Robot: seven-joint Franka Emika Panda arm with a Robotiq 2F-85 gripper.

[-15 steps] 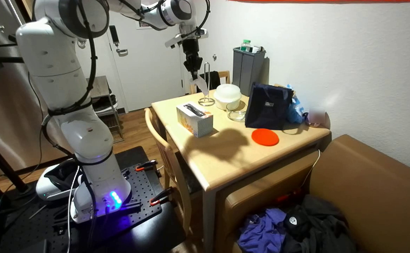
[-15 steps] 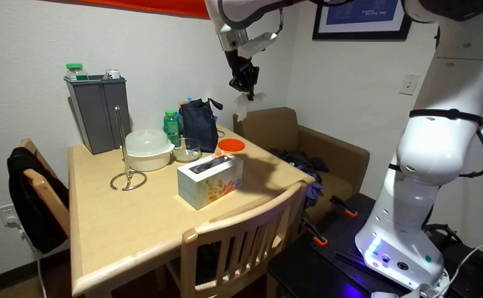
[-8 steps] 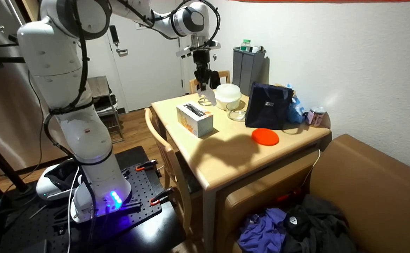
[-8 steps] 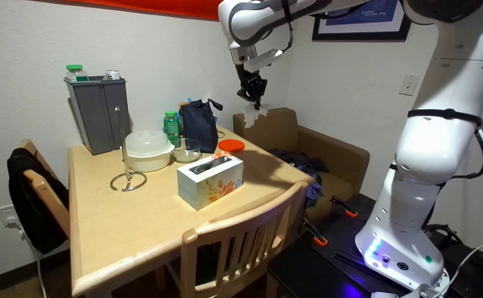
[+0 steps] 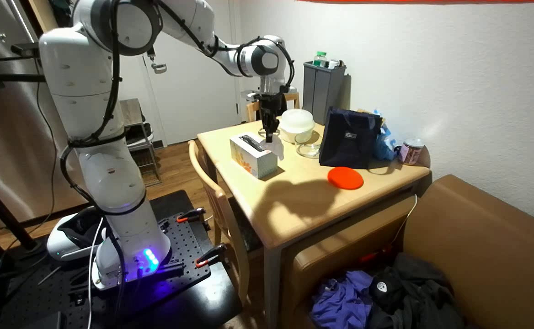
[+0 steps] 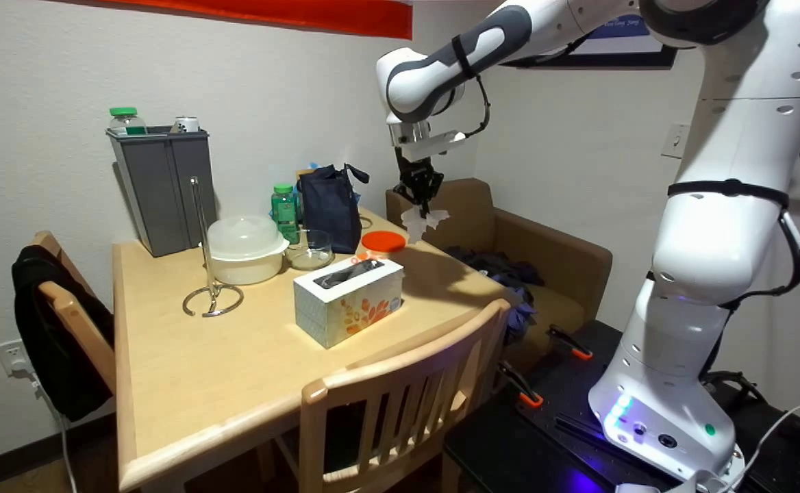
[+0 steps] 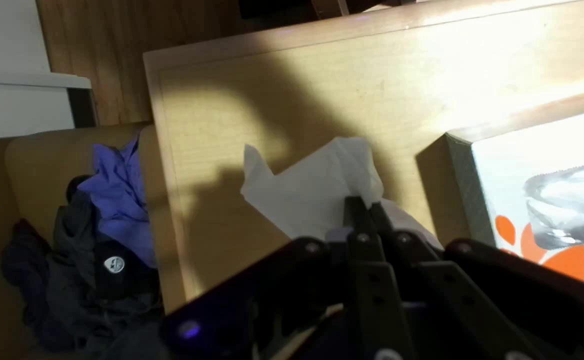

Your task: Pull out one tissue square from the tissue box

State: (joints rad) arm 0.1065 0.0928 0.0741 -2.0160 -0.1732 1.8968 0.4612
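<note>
The white tissue box (image 5: 267, 163) with orange leaf print stands on the wooden table; it also shows in an exterior view (image 6: 314, 316) and at the right of the wrist view (image 7: 502, 160). A dark plastic-lined slot is on its top. My gripper (image 7: 364, 202) is shut on a white tissue (image 7: 312, 190), which hangs loose from the fingertips, fully apart from the box. In both exterior views the gripper (image 5: 269, 138) (image 6: 425, 211) points down, past the box's end. The tissue (image 5: 277, 147) (image 6: 415, 226) seems a little above the table; the exact gap is unclear.
A red disc (image 5: 345, 178), navy bag (image 5: 350, 139), glass bowl (image 5: 308, 148), white lidded bowl (image 5: 296, 125) and metal stand (image 6: 209, 274) stand on the table (image 6: 201, 370). A wooden chair (image 6: 400, 383) is at its edge. A grey bin (image 6: 164, 188) stands by the wall.
My gripper has moved down toward the table with the tissue in it, and slightly toward the bag side. The box and the other objects have not moved.
</note>
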